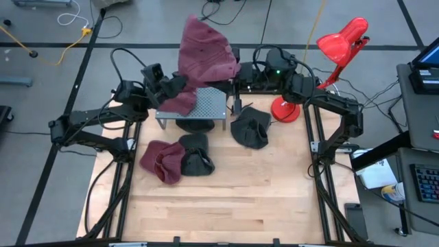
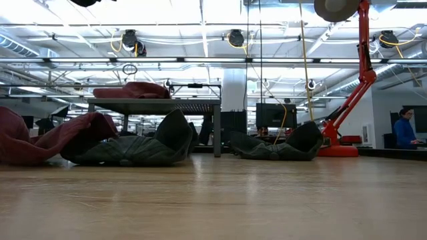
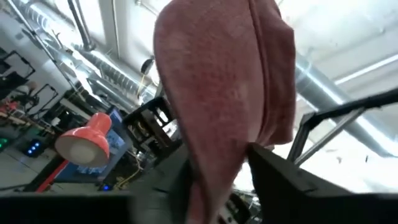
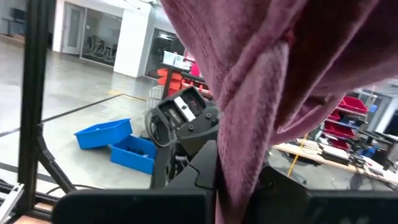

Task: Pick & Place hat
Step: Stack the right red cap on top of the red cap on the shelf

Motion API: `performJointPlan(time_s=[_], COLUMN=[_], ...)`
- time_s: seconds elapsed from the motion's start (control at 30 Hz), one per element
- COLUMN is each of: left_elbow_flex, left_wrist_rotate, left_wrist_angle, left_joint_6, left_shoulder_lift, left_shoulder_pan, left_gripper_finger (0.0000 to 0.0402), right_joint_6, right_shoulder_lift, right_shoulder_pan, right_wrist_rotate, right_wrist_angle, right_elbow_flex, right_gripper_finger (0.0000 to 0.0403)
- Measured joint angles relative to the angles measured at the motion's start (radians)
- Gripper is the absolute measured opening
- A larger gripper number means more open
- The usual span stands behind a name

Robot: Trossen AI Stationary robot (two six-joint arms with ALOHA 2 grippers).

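My right pincer holds the maroon hat up: right pincer clamps one edge, left pincer is still closing on the other, above the rack.

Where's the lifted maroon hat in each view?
High view: maroon hat top centre, above the grey stand.
Low view: not seen aloft; only maroon cloth on the stand and the table.
Left wrist: centre.
Right wrist: upper right.
Landmark: red lamp.
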Motion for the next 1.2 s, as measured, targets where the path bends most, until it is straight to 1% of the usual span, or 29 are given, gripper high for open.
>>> performJointPlan(time_s=[0.17,0.2,0.23,0.33,0.43,0.5,0.57,0.7,0.83,0.9,1.0,1.2], left_elbow_flex=[0.001,0.002,0.002,0.002,0.001,0.001,0.001,0.001,-0.001,0.0,0.0,0.0], left_wrist_rotate=[0.016,0.027,0.033,0.044,0.087,0.125,0.154,0.145,0.175,0.197,0.244,0.358], left_wrist_angle=[0.01,0.011,0.008,-0.008,-0.056,-0.15,-0.257,-0.474,-0.666,-0.755,-0.848,-0.877], left_joint_6=[-0.105,-0.118,-0.137,-0.213,-0.312,-0.374,-0.405,-0.433,-0.495,-0.517,-0.558,-0.662], left_shoulder_lift=[-0.002,-0.002,-0.003,0.0,-0.003,-0.021,-0.047,-0.106,-0.166,-0.192,-0.202,-0.208], left_shoulder_pan=[0.035,0.045,0.053,0.089,0.144,0.184,0.22,0.307,0.403,0.442,0.489,0.549], left_gripper_finger=[0.0038,0.0021,0.0014,0.0013,0.0008,0.0008,0.0008,0.0008,0.0008,0.0008,0.0008,0.0008], right_joint_6=[0.004,0.009,0.022,0.061,0.078,0.079,0.079,0.052,0.011,-0.012,-0.05,-0.145], right_shoulder_lift=[0.0,0.0,-0.001,-0.017,-0.044,-0.061,-0.078,-0.126,-0.169,-0.184,-0.204,-0.222], right_shoulder_pan=[0.0,0.0,0.0,0.0,0.0,0.0,0.0,0.003,0.003,0.002,0.002,-0.001], right_wrist_rotate=[0.048,0.052,0.054,0.087,0.105,0.103,0.099,0.073,0.072,0.081,0.084,0.088], right_wrist_angle=[-0.022,-0.034,-0.048,-0.139,-0.286,-0.382,-0.478,-0.605,-0.655,-0.648,-0.644,-0.646], right_elbow_flex=[0.0,0.0,0.0,0.0,0.0,0.0,0.0,-0.001,0.001,0.001,0.0,0.001], right_gripper_finger=[0.0039,0.0045,0.005,0.0066,0.008,0.0088,0.0094,0.0103,0.0104,0.0104,0.0104,0.0104])
